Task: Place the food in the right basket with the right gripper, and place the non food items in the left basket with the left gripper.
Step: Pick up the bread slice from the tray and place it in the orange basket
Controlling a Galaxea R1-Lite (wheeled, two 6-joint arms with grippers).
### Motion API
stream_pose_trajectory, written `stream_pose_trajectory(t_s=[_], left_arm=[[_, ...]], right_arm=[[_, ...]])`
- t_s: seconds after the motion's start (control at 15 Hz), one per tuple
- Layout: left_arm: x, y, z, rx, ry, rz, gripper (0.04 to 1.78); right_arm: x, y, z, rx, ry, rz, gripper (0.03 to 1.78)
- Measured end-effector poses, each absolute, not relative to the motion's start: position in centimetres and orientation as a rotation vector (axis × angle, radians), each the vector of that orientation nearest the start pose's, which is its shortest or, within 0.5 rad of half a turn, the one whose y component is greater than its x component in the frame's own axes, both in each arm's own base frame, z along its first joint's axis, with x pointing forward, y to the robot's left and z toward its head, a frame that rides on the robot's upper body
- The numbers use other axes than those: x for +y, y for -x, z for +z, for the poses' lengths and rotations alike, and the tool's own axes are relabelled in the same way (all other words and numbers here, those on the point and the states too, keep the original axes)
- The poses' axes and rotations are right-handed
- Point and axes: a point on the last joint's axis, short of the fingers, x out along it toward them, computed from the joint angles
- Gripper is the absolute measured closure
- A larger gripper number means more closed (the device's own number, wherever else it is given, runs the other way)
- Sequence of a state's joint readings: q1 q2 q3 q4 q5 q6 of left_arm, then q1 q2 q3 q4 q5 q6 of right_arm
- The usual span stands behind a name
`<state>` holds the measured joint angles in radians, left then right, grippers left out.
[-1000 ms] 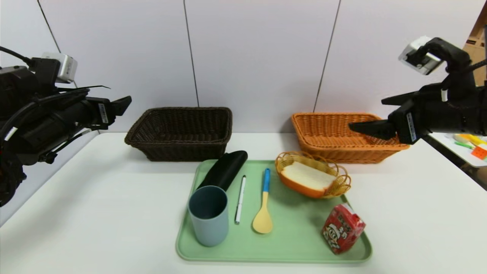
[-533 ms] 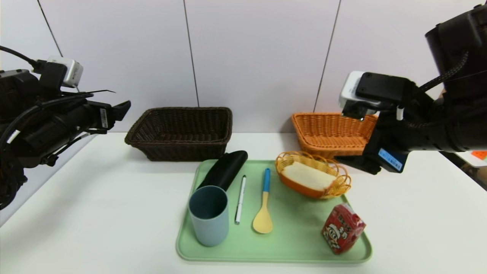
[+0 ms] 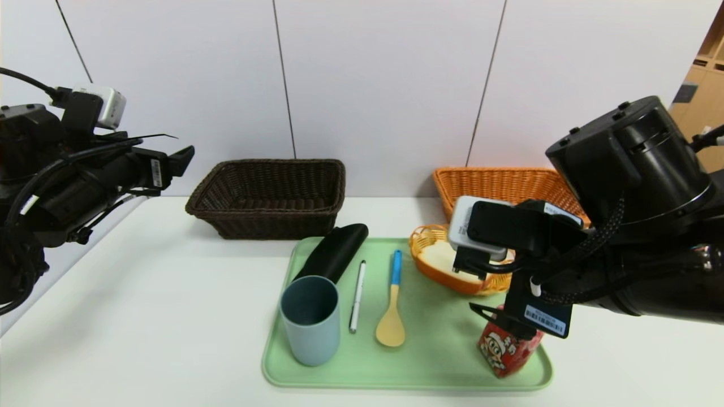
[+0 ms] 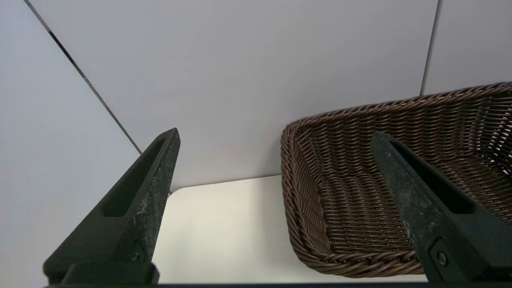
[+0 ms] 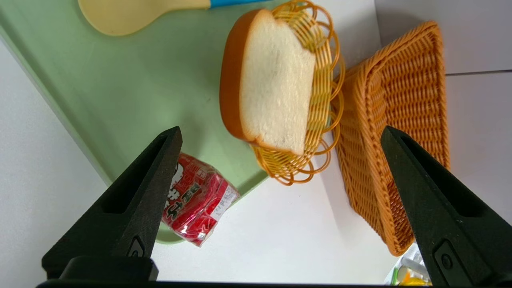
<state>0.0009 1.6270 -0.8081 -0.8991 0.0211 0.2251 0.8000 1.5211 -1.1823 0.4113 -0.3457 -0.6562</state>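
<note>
On the green tray (image 3: 430, 362) lie a grey-blue cup (image 3: 310, 322), a black case (image 3: 336, 251), a white pen (image 3: 357, 295) and a yellow spoon (image 3: 392, 316). The bread slice (image 5: 276, 84) rests in a small yellow basket. The red drink carton (image 3: 503, 350) stands at the tray's near right corner. My right gripper (image 3: 500, 319) hangs open just above the carton (image 5: 198, 200), holding nothing. My left gripper (image 3: 175, 161) is open and raised at the far left, facing the dark brown left basket (image 3: 271, 198). The orange right basket (image 3: 498, 186) stands behind my right arm.
The small yellow oval basket (image 3: 430, 237) sits on the tray's far right corner, close to the orange basket (image 5: 400, 120). Both large baskets stand against the wall. My right arm covers much of the table's right side. The brown basket (image 4: 380, 208) holds nothing.
My right arm has swung down from in front of the orange basket toward me, and now points down over the red carton. The left arm has barely moved.
</note>
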Motion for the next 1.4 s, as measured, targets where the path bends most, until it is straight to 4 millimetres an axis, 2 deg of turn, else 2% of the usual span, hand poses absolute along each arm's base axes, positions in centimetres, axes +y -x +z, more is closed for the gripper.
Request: stream_pose_trajectory(t_s=[0.27,0.67,1.13,1.2,1.4], left_arm=[[0.0,-29.6,21.9,-0.036,-0.219,0.026,0.13],[0.1,-29.6,21.5,-0.097,-0.218,0.035,0.13],[0.1,-29.9,20.8,-0.071,-0.218,0.032,0.13],[0.1,-29.8,20.7,-0.069,-0.218,0.032,0.13],[0.1,-29.7,20.5,-0.062,-0.217,0.031,0.13]], right_arm=[[17.7,-18.1,22.1,0.536,1.045,0.656,0.10],[19.5,-21.0,19.9,0.540,1.023,0.633,0.10],[19.2,-22.7,19.2,0.580,1.016,0.600,0.13],[19.2,-22.7,19.2,0.582,1.015,0.599,0.33],[19.2,-22.8,19.1,0.580,1.014,0.598,0.77]])
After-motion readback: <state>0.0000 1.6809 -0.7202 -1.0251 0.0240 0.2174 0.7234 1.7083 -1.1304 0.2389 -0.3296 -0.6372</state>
